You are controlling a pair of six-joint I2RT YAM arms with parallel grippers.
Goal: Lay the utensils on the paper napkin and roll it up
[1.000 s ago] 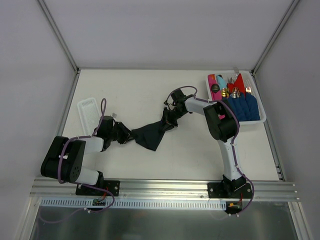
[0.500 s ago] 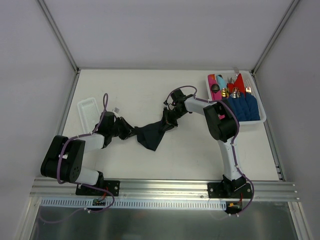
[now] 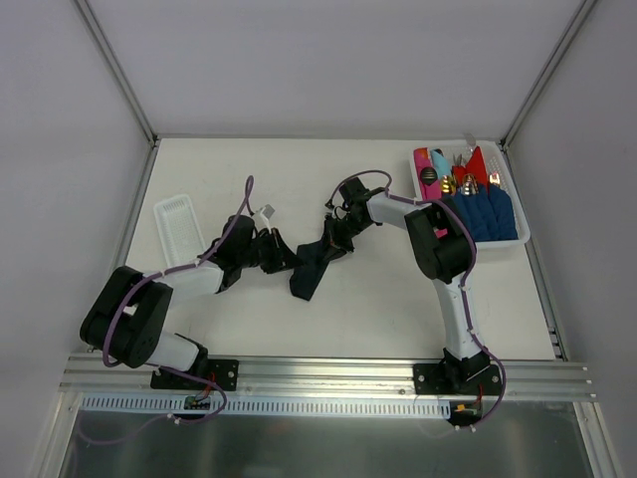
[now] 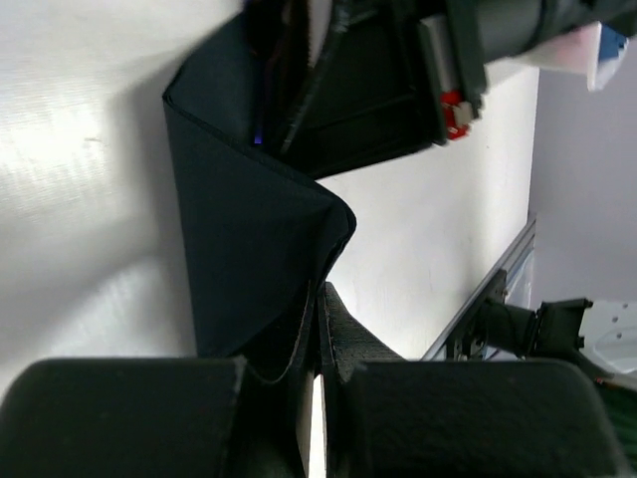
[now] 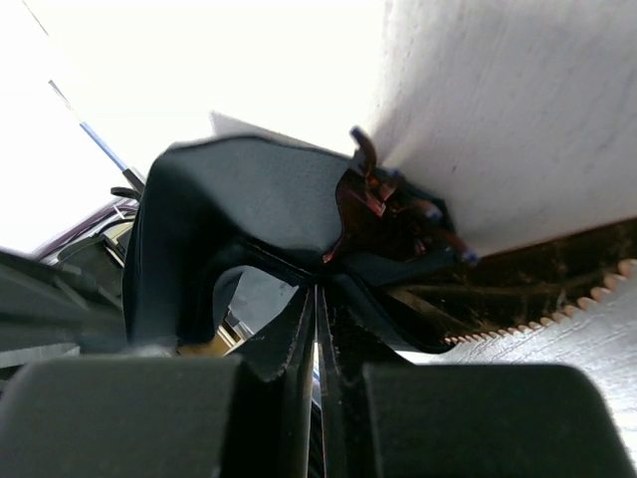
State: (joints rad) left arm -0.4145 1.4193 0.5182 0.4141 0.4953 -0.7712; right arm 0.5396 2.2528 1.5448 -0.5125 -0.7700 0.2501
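The near-black paper napkin (image 3: pixel 311 267) hangs bunched and folded between my two grippers at the middle of the table. My left gripper (image 3: pixel 283 257) is shut on its left edge. In the left wrist view the napkin (image 4: pixel 249 239) folds up from the pinched jaws of that gripper (image 4: pixel 319 299). My right gripper (image 3: pixel 339 237) is shut on the napkin's upper right corner. The right wrist view has the dark sheet (image 5: pixel 219 199) draped over its closed gripper (image 5: pixel 318 291). Gold-coloured utensils (image 3: pixel 454 183) lie in the white basket (image 3: pixel 522 239) at the far right.
The basket also holds bright blue rolled napkins (image 3: pixel 484 213) and red and pink ones (image 3: pixel 474 162). A shallow white tray (image 3: pixel 176 226) lies at the left of the table. Metal frame posts run along both sides.
My left gripper has closed on the napkin and moved right and slightly away, towards the right gripper. The napkin has gone from a spread sheet to a narrow bunched fold. The right gripper has stayed put.
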